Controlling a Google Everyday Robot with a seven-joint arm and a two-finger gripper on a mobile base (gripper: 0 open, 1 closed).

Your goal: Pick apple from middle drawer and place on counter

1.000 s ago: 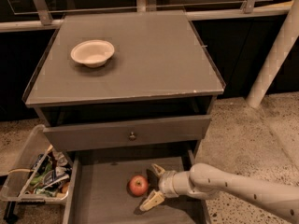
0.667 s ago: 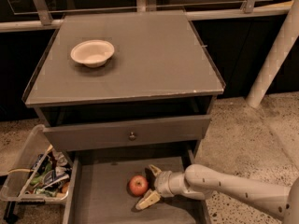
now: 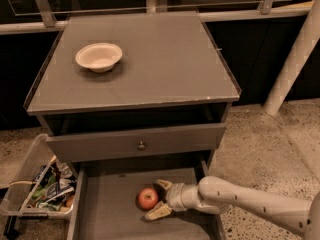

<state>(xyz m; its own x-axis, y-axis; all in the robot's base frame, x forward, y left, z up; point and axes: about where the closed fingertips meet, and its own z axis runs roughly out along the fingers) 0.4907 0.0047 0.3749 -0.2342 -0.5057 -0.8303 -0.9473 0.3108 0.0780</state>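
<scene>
The gripper [image 3: 156, 199] is seen low inside the drawer [image 3: 107, 206], with its fingers [image 3: 158, 212] spread wide and nothing held between them. The apple [image 3: 147, 198] is found on the drawer floor at the fingertips. One finger is set behind it and the other in front, so only its near flank appears to be taken into the opening. Whether it is touched cannot be told.

Trouble is most likely at the closing. If the round apple is pinched only at the tips, off its middle, it may be squeezed out away from the palm and sent rolling over the flat floor beyond the fingertips. A deeper reach is probably needed first, but the apple could be nudged away by that too.

A second hazard is judged to lie above the fingers. The knobbed front [image 3: 141, 145] overhangs the drawer, and it could be struck by the wrist if the apple is raised straight up. The counter [image 3: 165, 59] lies higher, with a bowl [image 3: 99, 57] on it to be avoided.
</scene>
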